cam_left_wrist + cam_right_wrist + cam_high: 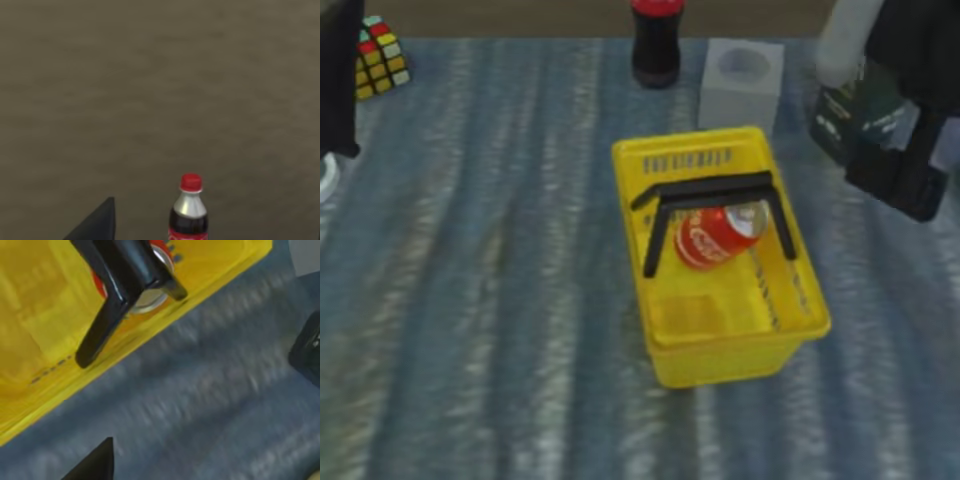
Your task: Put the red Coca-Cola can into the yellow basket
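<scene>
Black handle [712,190] over sideways can [713,236], silver top right.

1. A dark cola bottle [656,42] with a red cap is standing at the table's far edge.
2. A grey box [741,84] is sitting just beside it.
3. A colourful puzzle cube [378,56] is resting at the far left corner.
</scene>
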Controlling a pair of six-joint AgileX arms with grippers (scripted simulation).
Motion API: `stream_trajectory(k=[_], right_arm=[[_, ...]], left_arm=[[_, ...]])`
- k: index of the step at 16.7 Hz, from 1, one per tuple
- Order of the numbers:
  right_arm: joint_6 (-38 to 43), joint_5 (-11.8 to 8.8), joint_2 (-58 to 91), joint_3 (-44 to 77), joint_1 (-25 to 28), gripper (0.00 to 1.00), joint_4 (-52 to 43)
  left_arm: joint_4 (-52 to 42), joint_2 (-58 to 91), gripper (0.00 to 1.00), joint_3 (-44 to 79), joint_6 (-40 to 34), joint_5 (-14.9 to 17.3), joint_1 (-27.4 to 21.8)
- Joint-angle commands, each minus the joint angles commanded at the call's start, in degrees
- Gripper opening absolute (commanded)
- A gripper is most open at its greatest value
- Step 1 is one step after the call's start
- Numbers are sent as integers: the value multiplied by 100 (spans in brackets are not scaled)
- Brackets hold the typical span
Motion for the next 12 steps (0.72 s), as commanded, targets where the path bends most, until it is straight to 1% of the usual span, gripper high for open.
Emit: stream_trajectory(k=[2,4,7,9,11,12], right_arm=[[-503,12,1147,1154,305,100,-760],[-952,17,2171,2182,582,100,-1432],[-1493,13,3385,3403,924,100,-2232],[-1747,8,3923,3949,1088,100,-2604],[-1899,2,4227,4258,1188,100,-2824],[-1929,1,4288,4320,1208,100,-2869]], left_arm=[[-516,-1132,100,-774,93,-637,114],[-997,-2125,100,-1522,217,-1202,202],[-1584,-3301,100,-2473,424,-1861,288],[-1865,-3843,100,-2948,551,-2166,318],[-2029,-4137,100,-3234,636,-2343,332],[-2064,-4193,100,-3295,655,-2380,334]])
